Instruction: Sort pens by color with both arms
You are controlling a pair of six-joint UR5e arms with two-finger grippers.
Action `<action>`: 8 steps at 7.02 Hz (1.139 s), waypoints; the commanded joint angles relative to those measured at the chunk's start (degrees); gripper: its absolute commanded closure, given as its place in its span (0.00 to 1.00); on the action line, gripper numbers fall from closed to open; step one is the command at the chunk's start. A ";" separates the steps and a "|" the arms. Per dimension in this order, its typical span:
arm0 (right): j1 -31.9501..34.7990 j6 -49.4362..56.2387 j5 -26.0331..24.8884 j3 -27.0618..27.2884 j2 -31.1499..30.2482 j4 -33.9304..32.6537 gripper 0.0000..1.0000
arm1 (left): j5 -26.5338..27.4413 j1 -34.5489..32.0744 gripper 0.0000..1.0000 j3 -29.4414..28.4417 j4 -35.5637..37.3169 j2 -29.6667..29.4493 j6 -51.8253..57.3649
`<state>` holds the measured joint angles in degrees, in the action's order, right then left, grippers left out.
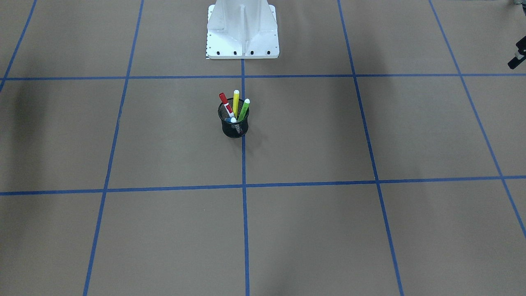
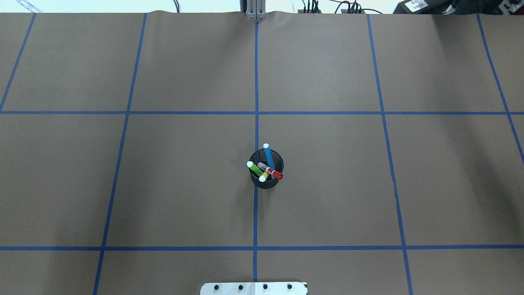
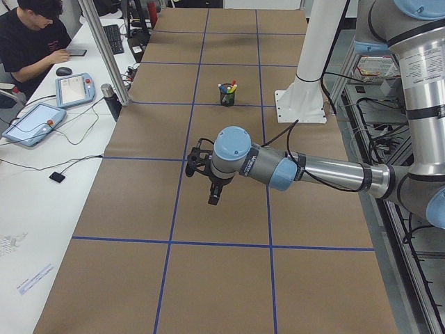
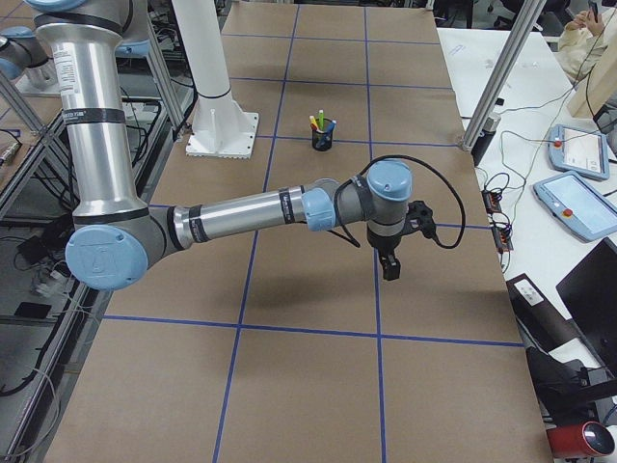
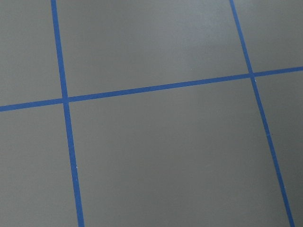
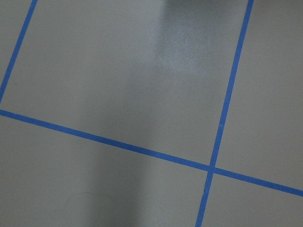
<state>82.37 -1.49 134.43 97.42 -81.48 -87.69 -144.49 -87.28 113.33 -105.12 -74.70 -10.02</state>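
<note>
- At the middle of the desk (image 2: 184, 196), on the centre tape line a little way out from the white pedestal base (image 2: 254, 288), the black mesh cup (image 2: 266, 183) stands upright with all four pens in it
- Inside the cup the pens splay apart: the blue pen (image 2: 268, 157) leans to the far side, the lime green pen (image 2: 254, 167) to the robot's left, and the yellow pen (image 2: 264, 176) toward the robot's base, while the red-capped white pen (image 2: 270, 170) lies across the mouth with its cap over the right rim
- No pen lies on the desk, so the sorting is not yet begun
- Each pen looks light, stiff and smooth, and would likely swing or slip if pinched at the very tip; the barrel just above the rim seems the best hold, followed by a lift along the pen's own lean
- The cup looks light too, and may tip or drag if a pen catches on the mesh or a crossing neighbour
- The left gripper (image 3: 214, 198) hangs over bare desk well to the cup's left and the right gripper (image 4: 390, 270) well to its right, both pointing down; both are wide open
</note>
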 commanded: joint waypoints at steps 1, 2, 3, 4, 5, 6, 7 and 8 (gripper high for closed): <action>-6.23 -5.62 0.40 0.23 8.23 -0.37 0.00 | 0.09 0.09 0.00 -0.38 0.09 0.16 0.00; -9.91 -9.03 -0.30 2.84 10.70 0.24 0.00 | 0.00 0.09 0.00 -0.39 0.09 0.16 0.00; -14.74 -15.06 -0.30 3.48 14.82 0.42 0.00 | 0.00 0.09 0.00 -0.39 0.18 0.25 0.00; -19.83 -21.21 -1.09 5.05 17.73 0.68 0.00 | 0.09 0.17 0.00 -0.56 0.18 0.25 0.00; -24.14 -27.11 -3.18 7.33 20.46 1.55 0.01 | 0.09 0.26 0.00 -0.65 0.18 0.16 0.00; -29.32 -33.95 -7.90 7.70 21.62 3.82 0.01 | 0.17 0.44 0.00 -0.82 0.18 0.16 -0.09; -33.29 -36.54 -13.00 7.61 21.71 7.06 0.01 | 0.18 0.44 0.00 -1.00 0.27 0.16 -0.09; -36.64 -37.09 -17.57 7.61 22.32 8.31 0.01 | 0.18 0.53 0.00 -1.44 0.27 0.16 -0.09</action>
<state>50.35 -36.32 122.58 104.93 -59.92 -81.64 -144.33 -86.84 112.30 -104.88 -74.53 -10.10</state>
